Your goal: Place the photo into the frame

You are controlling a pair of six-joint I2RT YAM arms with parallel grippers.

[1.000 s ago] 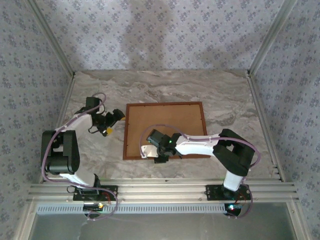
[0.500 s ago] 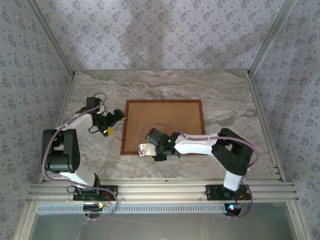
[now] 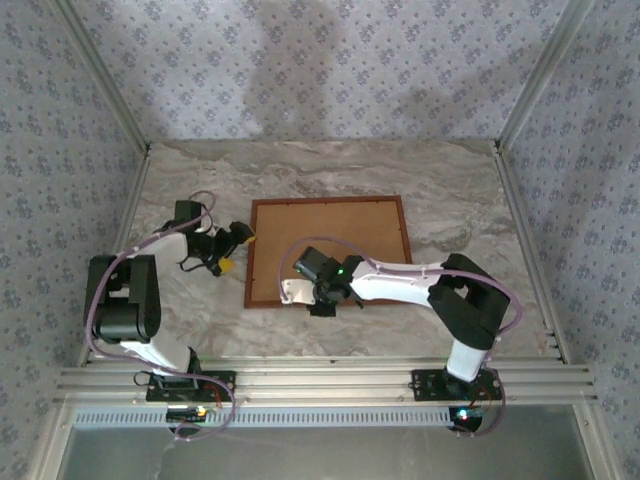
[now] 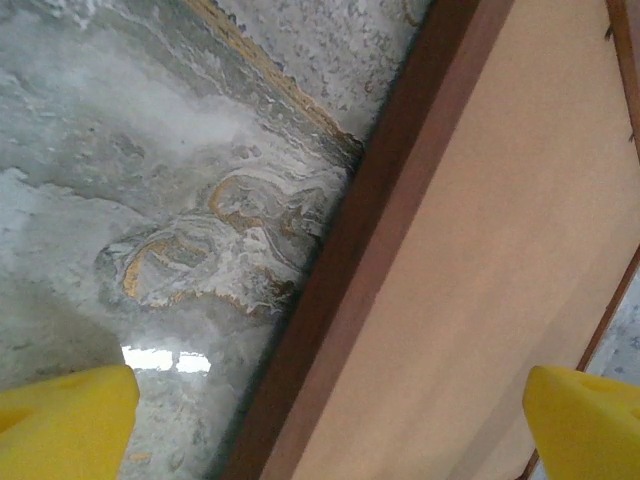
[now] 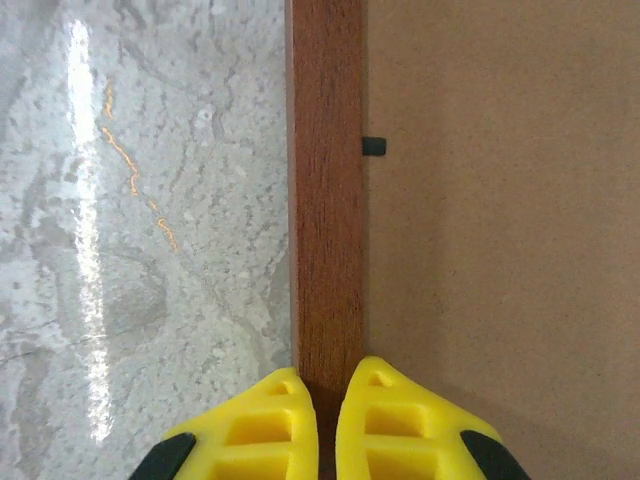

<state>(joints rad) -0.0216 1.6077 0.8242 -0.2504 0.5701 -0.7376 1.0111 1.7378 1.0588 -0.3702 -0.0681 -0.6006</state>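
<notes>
The frame (image 3: 325, 201), thin reddish-brown wood, lies flat on the marble table with a plain brown backing board (image 3: 335, 245) inside it. The photo is out of view. My right gripper (image 3: 318, 296) is shut at the frame's near bar (image 5: 325, 200), its yellow fingertips (image 5: 275, 420) together right over the wood. My left gripper (image 3: 237, 252) hangs open at the frame's left bar (image 4: 340, 260). One yellow finger (image 4: 60, 420) is over the marble and the other over the board.
A small black retaining tab (image 5: 373, 146) sits on the board against the bar. The marble table (image 3: 470, 200) has bare room behind and to the right of the frame. Patterned walls and metal rails close it in.
The right gripper has closed at the near bar. The frame has slid a little farther from the arm bases and turned slightly. The left gripper has edged closer to the frame's left bar.
</notes>
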